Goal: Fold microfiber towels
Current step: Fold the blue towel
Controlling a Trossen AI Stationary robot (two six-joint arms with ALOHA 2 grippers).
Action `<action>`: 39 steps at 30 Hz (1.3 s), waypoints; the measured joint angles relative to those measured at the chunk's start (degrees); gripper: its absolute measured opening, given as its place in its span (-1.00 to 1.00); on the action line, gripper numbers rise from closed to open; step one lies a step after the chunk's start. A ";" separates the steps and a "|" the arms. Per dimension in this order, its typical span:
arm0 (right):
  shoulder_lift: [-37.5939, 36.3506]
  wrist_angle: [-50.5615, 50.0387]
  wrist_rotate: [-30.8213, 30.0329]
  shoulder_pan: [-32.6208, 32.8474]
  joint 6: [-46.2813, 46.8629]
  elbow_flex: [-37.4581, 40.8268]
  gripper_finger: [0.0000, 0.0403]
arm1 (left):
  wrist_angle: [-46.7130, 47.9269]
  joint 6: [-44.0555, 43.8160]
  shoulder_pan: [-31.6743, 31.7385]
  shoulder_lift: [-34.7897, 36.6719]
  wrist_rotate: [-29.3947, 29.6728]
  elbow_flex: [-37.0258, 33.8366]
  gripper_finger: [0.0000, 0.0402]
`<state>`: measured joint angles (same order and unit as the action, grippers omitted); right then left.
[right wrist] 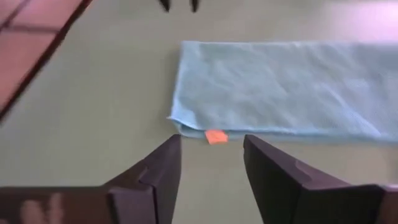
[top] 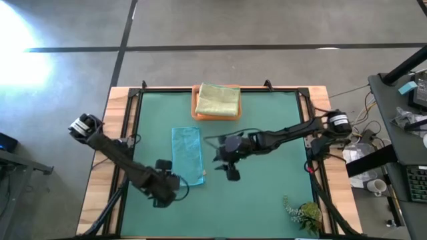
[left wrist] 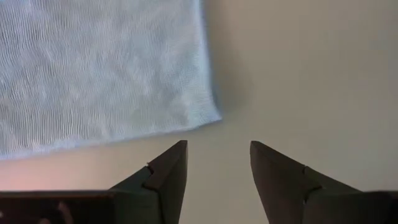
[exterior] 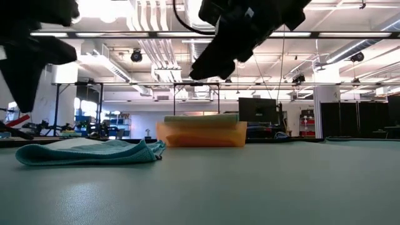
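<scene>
A teal microfiber towel (top: 187,155) lies folded into a long strip on the green mat (top: 267,127), left of centre; it also shows in the low view (exterior: 94,152). A small orange tag (right wrist: 215,137) sticks out at one of its corners. My left gripper (left wrist: 217,144) hovers open just off the towel's near corner (left wrist: 208,115), pointing down. My right gripper (right wrist: 211,138) hangs open above the mat to the towel's right, slanting down toward the tagged corner. A pale green towel (top: 218,99) tops an orange bin (exterior: 203,134) at the mat's far edge.
A green plant sprig (top: 303,215) lies near the table's front right corner. The mat is framed by a wooden table border (top: 113,133). Open mat stretches right of the towel and toward the near edge. A cluttered desk (top: 407,133) stands beyond the right edge.
</scene>
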<state>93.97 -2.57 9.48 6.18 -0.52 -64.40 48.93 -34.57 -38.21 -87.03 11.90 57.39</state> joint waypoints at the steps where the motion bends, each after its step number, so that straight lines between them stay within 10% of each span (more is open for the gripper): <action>1: 1.09 1.20 0.02 0.40 -2.33 -0.10 -0.17 | -0.63 -0.02 -0.85 -0.19 1.16 0.00 -0.20; 23: 22.62 4.51 10.63 1.83 -9.98 -14.20 -0.20 | -10.96 -2.69 -3.02 -10.38 8.38 -3.61 -0.20; 39: 28.51 0.32 4.51 1.92 -10.34 -18.95 -0.26 | -11.54 -2.96 -2.68 -12.75 12.26 -4.17 -0.25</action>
<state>122.48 -2.25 13.99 8.10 -10.87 -83.35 37.39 -37.53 -40.89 -99.79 24.16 53.22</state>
